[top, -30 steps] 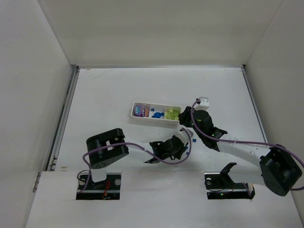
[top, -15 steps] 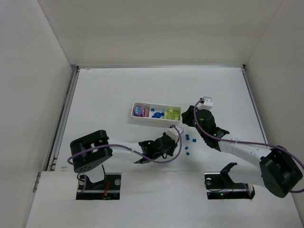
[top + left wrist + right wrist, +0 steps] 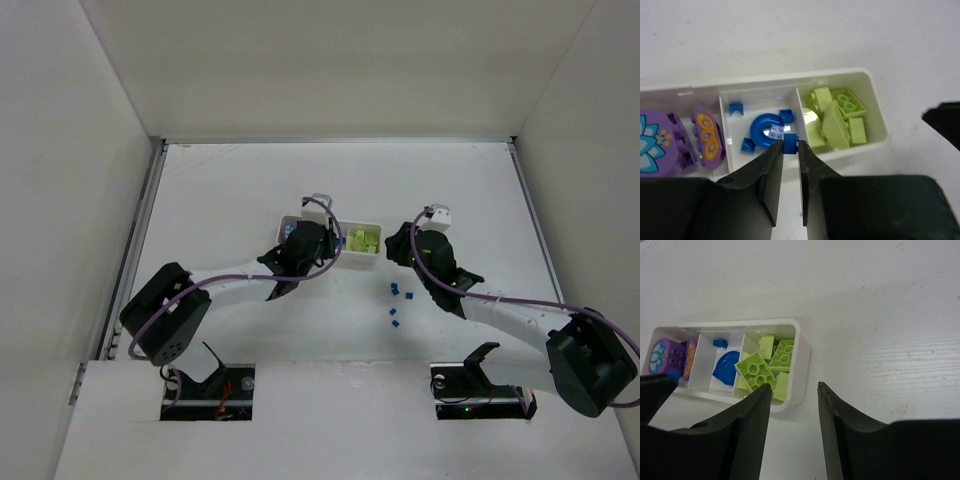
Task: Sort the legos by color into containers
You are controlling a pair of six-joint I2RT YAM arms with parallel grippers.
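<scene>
Claws of both arms hang at a white tray point(image 3: 366, 224) in the middle of the surface point(image 3: 220, 190). Left claw point(image 3: 790, 146) pinches a tiny blue brick point(image 3: 790, 144), jaws narrow, above the tray's near rim by the middle section, where a blue arch point(image 3: 755, 131) and smaller blue pieces lie. Purple bricks point(image 3: 675, 145) fill the left section, yellow-green bricks point(image 3: 837, 117) the right. Right claw point(image 3: 794, 390) hovers partly open and empty just off the tray's right end. Several loose blue bricks point(image 3: 395, 290) lie toward the surface's near edge.
</scene>
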